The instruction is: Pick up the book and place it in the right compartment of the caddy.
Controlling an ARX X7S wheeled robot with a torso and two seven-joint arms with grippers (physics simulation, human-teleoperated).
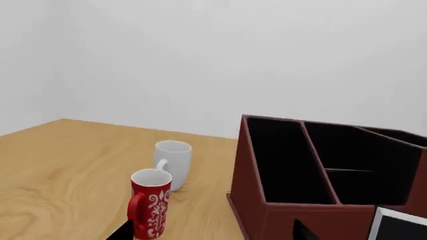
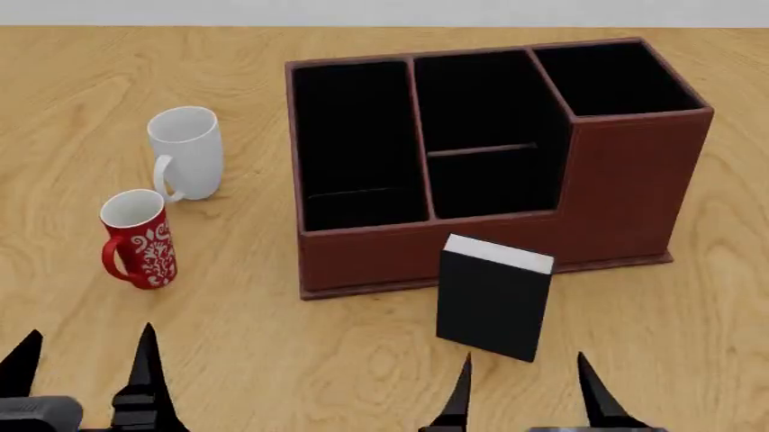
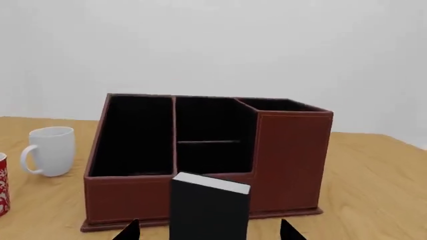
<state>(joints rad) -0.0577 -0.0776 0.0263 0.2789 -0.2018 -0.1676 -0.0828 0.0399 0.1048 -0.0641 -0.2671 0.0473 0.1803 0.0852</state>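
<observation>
The black book (image 2: 493,301) with a white page-edge strip stands upright on the table, just in front of the caddy (image 2: 360,261). It also shows in the right wrist view (image 3: 208,212) and at the left wrist view's edge (image 1: 399,227). The caddy's right compartment (image 2: 615,79) is the tall square section at the far right, black inside. My right gripper (image 2: 524,382) is open, empty, just short of the book, jaws either side of it in the right wrist view (image 3: 210,232). My left gripper (image 2: 82,364) is open and empty, near the red mug.
A red patterned mug (image 2: 139,238) and a white mug (image 2: 187,153) stand left of the caddy. The caddy's long narrow left section (image 2: 348,144) and the divided middle section (image 2: 481,135) are black-lined. Bare wooden table (image 2: 301,360) lies in front.
</observation>
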